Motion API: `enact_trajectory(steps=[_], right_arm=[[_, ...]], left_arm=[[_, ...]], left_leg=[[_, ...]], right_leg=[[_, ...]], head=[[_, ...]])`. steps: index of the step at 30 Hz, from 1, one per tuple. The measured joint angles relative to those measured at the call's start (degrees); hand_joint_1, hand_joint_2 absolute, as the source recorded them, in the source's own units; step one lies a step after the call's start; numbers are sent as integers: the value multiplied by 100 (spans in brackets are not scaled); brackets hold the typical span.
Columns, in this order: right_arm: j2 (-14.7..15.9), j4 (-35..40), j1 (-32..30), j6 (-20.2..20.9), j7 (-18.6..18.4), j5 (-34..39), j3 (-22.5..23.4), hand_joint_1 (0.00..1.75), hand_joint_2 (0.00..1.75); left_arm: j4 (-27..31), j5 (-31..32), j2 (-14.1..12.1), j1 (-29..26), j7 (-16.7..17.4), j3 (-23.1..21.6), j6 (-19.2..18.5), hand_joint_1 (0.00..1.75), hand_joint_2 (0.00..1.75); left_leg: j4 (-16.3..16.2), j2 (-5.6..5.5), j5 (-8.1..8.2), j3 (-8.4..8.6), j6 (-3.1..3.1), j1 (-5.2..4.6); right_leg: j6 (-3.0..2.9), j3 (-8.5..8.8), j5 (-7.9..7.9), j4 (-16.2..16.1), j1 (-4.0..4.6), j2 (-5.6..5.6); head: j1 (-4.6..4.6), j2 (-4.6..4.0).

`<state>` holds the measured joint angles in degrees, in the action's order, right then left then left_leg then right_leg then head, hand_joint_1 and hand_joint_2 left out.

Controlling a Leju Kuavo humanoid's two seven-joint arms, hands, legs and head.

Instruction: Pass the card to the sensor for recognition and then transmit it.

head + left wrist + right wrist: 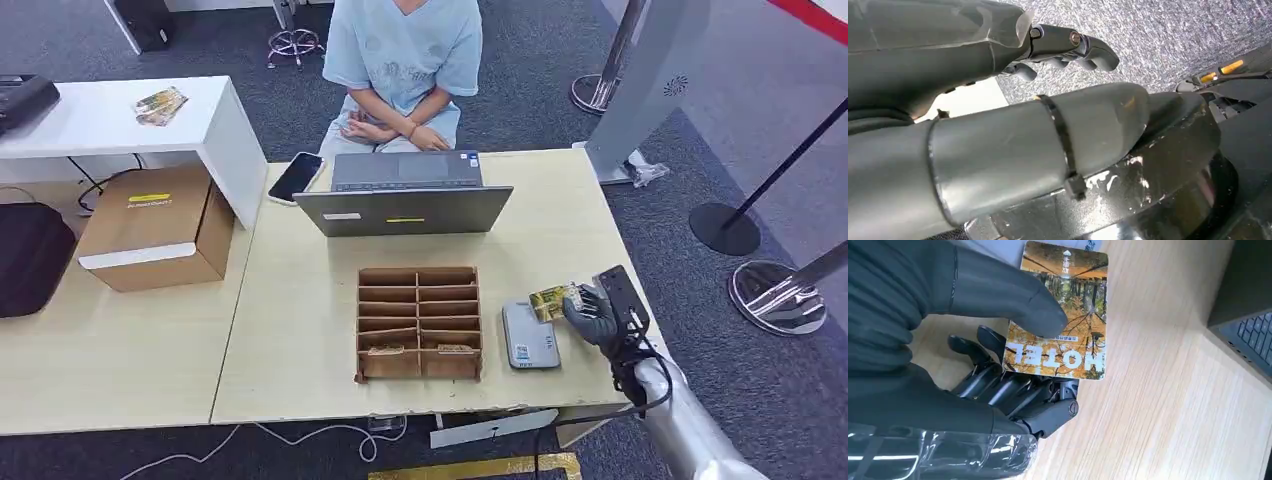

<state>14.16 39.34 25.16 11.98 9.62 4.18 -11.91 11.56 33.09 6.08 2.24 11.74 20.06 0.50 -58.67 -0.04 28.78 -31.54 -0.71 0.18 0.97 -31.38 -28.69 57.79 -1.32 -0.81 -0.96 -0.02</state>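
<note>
One card (1060, 315), reading HOTEL in the right wrist view, being pinched between thumb and fingers of the right hand (594, 312) at lower right of the head view, hovering just beside the grey sensor (528, 337), near the table (560, 215) edge; left hand (1068, 47) hanging, grasp indiscernible.

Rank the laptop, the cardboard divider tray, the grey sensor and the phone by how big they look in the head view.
1. Laptop, largest.
2. Cardboard divider tray, a bit smaller.
3. Grey sensor.
4. Phone, smallest.
</note>
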Motion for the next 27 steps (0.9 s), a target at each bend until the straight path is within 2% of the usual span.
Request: enact_trajectory(steps=[19,21,24,27], right_arm=[[177,35,-32,494,-72,-429,-98,175,175],[216,52,-39,449,-98,-565,-118,175,175],[269,98,-39,172,-192,-908,-214,175,175],[269,98,-39,172,-192,-908,-214,175,175]], left_arm=[[0,28,-22,3,-28,20,-179,0,0],[0,39,-24,2,-33,20,-186,0,0],[0,52,-26,3,-33,20,-186,0,0],[0,52,-26,3,-33,20,-186,0,0]], left_leg=[[-1,-1,0,2,0,0],[-1,0,0,4,0,0],[-2,0,0,8,0,0],[-2,0,0,8,0,0]], right_leg=[[0,3,0,0,0,-1],[0,4,0,0,0,0],[0,9,0,0,0,0],[0,9,0,0,0,0]], head=[[2,0],[0,0],[0,0],[0,0]])
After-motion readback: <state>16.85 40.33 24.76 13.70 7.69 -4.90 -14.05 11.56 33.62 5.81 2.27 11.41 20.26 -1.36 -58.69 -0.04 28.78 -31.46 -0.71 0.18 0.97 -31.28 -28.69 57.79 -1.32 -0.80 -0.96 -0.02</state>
